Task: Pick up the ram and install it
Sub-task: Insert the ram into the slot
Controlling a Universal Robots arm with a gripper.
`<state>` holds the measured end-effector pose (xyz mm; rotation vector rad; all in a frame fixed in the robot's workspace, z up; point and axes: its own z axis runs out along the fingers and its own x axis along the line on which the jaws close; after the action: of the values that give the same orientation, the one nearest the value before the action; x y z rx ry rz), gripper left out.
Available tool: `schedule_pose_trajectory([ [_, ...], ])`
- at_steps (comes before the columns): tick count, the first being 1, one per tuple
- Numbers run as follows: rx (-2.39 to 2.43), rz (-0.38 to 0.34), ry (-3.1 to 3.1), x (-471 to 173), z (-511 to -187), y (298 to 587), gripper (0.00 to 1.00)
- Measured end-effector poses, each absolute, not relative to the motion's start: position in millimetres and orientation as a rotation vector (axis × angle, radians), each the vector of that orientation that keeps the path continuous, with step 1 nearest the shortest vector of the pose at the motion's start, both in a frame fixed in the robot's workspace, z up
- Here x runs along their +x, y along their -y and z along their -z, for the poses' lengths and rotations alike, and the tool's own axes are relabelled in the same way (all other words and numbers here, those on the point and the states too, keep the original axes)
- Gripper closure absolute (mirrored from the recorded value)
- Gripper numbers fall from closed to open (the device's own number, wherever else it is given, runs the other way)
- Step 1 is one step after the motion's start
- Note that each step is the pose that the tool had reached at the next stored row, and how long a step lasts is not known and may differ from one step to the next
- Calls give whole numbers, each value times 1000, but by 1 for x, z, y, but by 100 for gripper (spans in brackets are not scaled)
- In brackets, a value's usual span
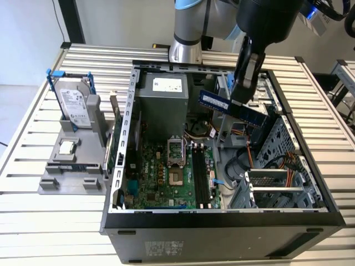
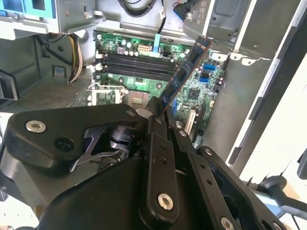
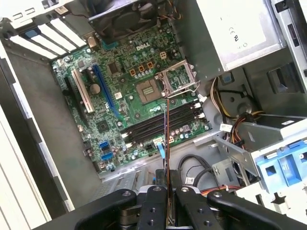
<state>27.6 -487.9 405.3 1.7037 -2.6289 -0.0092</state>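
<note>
Gripper (image 1: pixel 239 95), black jointed metal fingers pinched on the ram (image 1: pixel 216 100), a thin flat blue-green stick hanging in open air. Beyond its fingertips lie long black slots (image 3: pixel 158 122) on the green motherboard (image 3: pixel 139 91), untouched. The sheet-metal case walls (image 1: pixel 119 166) stand well apart, and bundled cables (image 3: pixel 230 120) are near.

I've got the ram (image 1: pixel 215 101), a long, narrow, flat dark blue circuit-board stick with black chips and a pale sticker, pinched in the gripper (image 1: pixel 242 105). It hangs slanted, well above the green motherboard (image 1: pixel 161 172), touching none of it.
</note>
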Motion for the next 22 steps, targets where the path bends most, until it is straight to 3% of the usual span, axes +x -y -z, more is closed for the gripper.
schedule_pose_trajectory([
  [22, 1409, 11, 2799, 28, -405, 488, 100],
])
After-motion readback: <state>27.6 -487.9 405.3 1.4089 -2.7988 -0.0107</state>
